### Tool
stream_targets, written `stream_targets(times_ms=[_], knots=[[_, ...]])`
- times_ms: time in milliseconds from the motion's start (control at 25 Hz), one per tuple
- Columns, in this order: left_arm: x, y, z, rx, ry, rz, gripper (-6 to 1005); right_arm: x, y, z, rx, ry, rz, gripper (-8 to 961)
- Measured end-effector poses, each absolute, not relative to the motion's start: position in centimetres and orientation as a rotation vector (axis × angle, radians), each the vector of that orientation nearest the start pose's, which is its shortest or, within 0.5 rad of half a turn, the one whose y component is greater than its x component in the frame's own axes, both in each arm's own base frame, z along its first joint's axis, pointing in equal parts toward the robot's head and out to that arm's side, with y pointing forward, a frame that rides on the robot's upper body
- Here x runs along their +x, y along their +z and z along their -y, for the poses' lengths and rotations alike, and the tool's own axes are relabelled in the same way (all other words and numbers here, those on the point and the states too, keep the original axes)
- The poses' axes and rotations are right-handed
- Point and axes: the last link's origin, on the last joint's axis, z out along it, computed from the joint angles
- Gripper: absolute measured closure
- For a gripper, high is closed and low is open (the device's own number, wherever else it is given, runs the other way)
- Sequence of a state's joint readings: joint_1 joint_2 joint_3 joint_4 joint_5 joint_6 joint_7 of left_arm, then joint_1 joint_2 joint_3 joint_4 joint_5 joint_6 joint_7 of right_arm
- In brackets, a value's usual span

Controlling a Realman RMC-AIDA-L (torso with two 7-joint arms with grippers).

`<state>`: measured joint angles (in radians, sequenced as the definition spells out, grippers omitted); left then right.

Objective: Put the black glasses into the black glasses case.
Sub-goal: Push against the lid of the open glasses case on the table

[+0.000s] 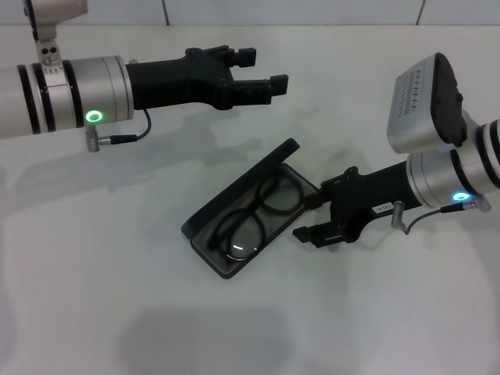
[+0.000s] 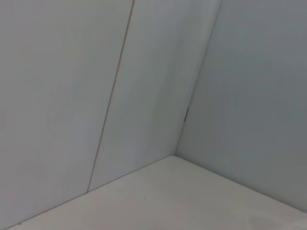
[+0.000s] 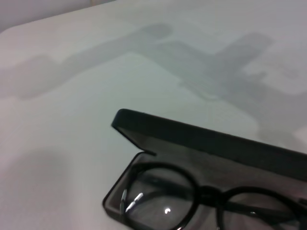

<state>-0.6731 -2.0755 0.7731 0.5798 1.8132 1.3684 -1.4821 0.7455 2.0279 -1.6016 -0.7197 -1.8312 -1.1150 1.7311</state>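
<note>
White table (image 1: 117,312), pale walls (image 2: 57,96).

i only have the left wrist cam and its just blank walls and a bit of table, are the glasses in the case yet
Observer: Yes. The head view shows the black glasses lying inside the open case.
Operator: is the lid shut
Observer: No, the lid stands open along the case's far side, as the right wrist view shows too.
Operator: where is the right gripper
Observer: The right gripper is low at the case's right end, open and holding nothing.
Operator: and my left one
Observer: The left gripper hangs open above the table, behind the case and well clear of it.
</note>
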Motion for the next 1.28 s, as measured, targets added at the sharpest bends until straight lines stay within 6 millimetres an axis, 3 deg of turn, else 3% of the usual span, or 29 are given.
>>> stream_targets(times_ms=[280, 400, 560, 720, 880, 960, 1040, 1280], knots=[[-21.1, -0.7, -38.5, -2.610, -0.832, 0.675, 113, 17.3, -8.8, -36.2, -3.063, 0.059, -0.345, 354], [-21.3, -0.6, -38.3, -2.617, -0.833, 0.683, 113, 17.2, -7.9, -35.7, -3.109, 0.098, -0.377, 354], [-21.3, -0.3, -37.9, -2.655, -0.835, 0.684, 113, 18.2, -4.4, -35.9, -3.024, 0.315, -0.464, 355], [-21.4, -0.7, -37.7, -2.709, -0.775, 0.715, 113, 20.6, -0.4, -35.9, -2.827, 0.547, -0.531, 355], [-22.2, -1.4, -37.4, -2.724, -0.693, 0.738, 113, 22.7, 1.4, -35.3, -2.595, 0.841, -0.517, 356], [-22.3, -1.8, -37.2, -2.728, -0.686, 0.749, 113, 22.8, 1.3, -35.1, -2.562, 0.906, -0.479, 356], [-22.2, -1.8, -37.2, -2.729, -0.689, 0.759, 113, 21.7, 0.3, -35.2, -2.637, 0.891, -0.432, 356], [-21.7, -1.4, -37.8, -2.711, -0.706, 0.753, 113, 16.7, -6.9, -34.8, -3.148, 0.460, -0.398, 366]])
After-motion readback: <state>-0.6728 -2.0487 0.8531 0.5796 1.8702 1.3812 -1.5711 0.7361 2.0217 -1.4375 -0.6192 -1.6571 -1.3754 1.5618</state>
